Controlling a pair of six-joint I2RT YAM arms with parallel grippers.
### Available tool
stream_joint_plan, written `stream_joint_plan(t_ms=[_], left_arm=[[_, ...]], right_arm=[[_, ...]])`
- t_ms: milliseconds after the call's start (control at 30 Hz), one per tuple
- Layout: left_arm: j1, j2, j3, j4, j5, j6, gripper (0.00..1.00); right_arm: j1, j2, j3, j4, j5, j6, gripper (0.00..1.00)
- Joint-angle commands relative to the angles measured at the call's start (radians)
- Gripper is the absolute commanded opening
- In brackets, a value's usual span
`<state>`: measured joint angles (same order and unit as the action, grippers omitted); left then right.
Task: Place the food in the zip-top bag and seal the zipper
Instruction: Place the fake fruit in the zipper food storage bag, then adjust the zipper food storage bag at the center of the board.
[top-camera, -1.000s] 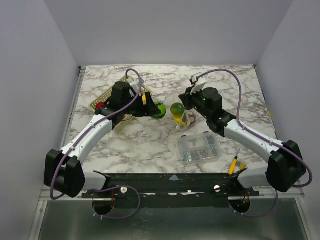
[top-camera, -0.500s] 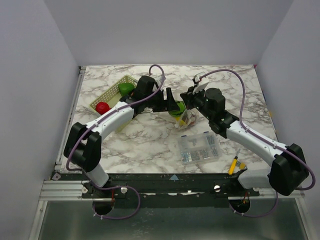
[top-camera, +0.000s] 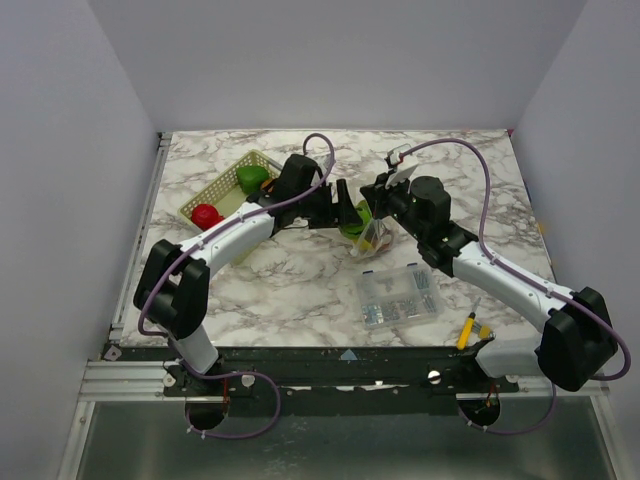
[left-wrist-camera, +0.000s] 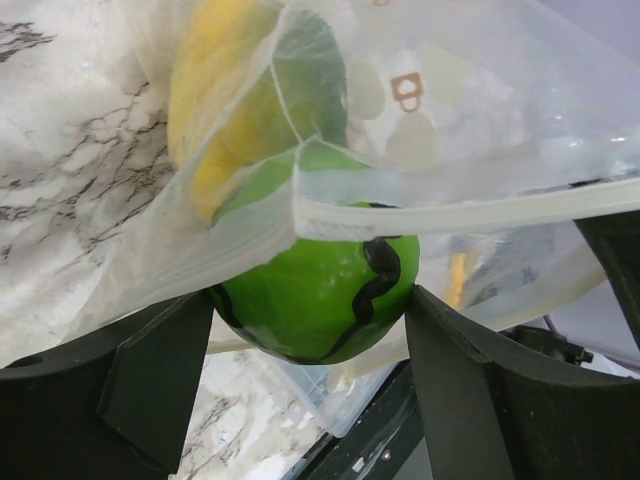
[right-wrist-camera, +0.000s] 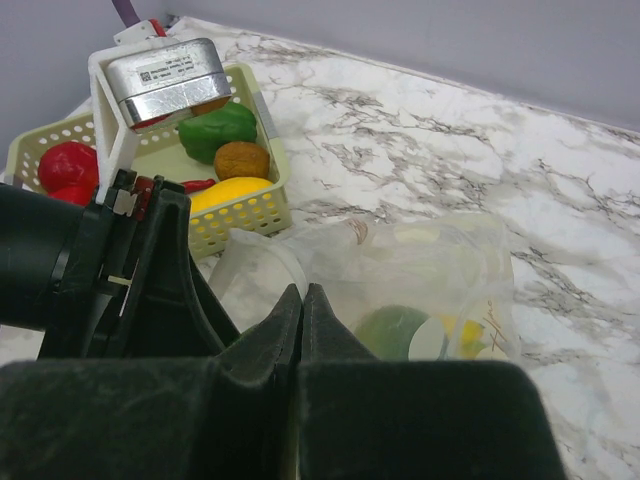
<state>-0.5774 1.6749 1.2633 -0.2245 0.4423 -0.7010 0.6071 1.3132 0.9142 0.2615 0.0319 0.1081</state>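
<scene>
Left gripper (top-camera: 347, 207) swings from basket (right-wrist-camera: 240, 225) to zip-top bag (right-wrist-camera: 430, 270) within last second; clamps green striped fruit (left-wrist-camera: 315, 300), half under zipper (left-wrist-camera: 450, 215); right gripper (right-wrist-camera: 302, 310) pinches bag rim, closed; yellow fruit (left-wrist-camera: 215, 90) already inside; release next; other food (right-wrist-camera: 68, 165) waits in basket.

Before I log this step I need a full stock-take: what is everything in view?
zip-top bag: one, clear with white dots, mid-table.
yellow-green food: one, inside the bag.
striped fruit: one, green with black lines, at the bag's mouth.
basket: one, pale yellow, far left.
basket food: at least four, red, green, brown, yellow, in the basket.
compartment box: one, clear, near right.
tool: one, yellow handle, near right edge.
table: one, marbled white.
left gripper: black, shut on the striped fruit.
right gripper: black, shut on the zip-top bag.
</scene>
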Motion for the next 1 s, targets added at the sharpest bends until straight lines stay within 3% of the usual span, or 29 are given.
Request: stream_joint_plan(t_ms=[0, 67, 333, 433, 533, 633, 667, 733, 833, 900, 967], left_arm=[[0.002, -0.032, 0.065, -0.129, -0.094, 0.071, 0.77], [0.004, -0.049, 0.091, -0.201, -0.127, 0.110, 0.94], [0.030, -0.123, 0.054, -0.263, -0.127, 0.172, 0.98], [0.034, -0.184, 0.004, -0.268, -0.180, 0.208, 0.89], [0.053, -0.241, -0.076, -0.229, -0.227, 0.209, 0.74], [0.084, -0.249, -0.154, -0.147, -0.160, 0.160, 0.56], [0.089, -0.239, -0.169, -0.114, -0.138, 0.148, 0.54], [0.089, -0.213, -0.174, -0.074, -0.117, 0.131, 0.56], [0.088, -0.163, -0.165, -0.037, -0.098, 0.126, 0.73], [0.088, -0.126, -0.161, -0.015, -0.091, 0.120, 0.75], [0.091, -0.090, -0.150, 0.012, -0.062, 0.117, 0.70]], right_arm=[[-0.004, -0.013, -0.010, 0.045, -0.005, 0.008, 0.01], [-0.004, -0.018, -0.011, 0.044, -0.003, 0.008, 0.01], [-0.004, -0.009, -0.008, 0.044, -0.003, 0.008, 0.01], [-0.004, -0.002, -0.005, 0.041, -0.001, 0.007, 0.01], [-0.004, 0.004, -0.004, 0.040, 0.001, 0.007, 0.01], [-0.004, 0.007, -0.002, 0.040, -0.004, 0.008, 0.01], [-0.004, 0.009, -0.004, 0.039, -0.006, 0.010, 0.01], [-0.004, 0.008, -0.004, 0.039, -0.013, 0.013, 0.01], [-0.005, 0.013, -0.003, 0.040, -0.020, 0.017, 0.01], [-0.004, 0.018, -0.003, 0.038, -0.024, 0.020, 0.01], [-0.004, 0.022, -0.002, 0.037, -0.024, 0.022, 0.01]])
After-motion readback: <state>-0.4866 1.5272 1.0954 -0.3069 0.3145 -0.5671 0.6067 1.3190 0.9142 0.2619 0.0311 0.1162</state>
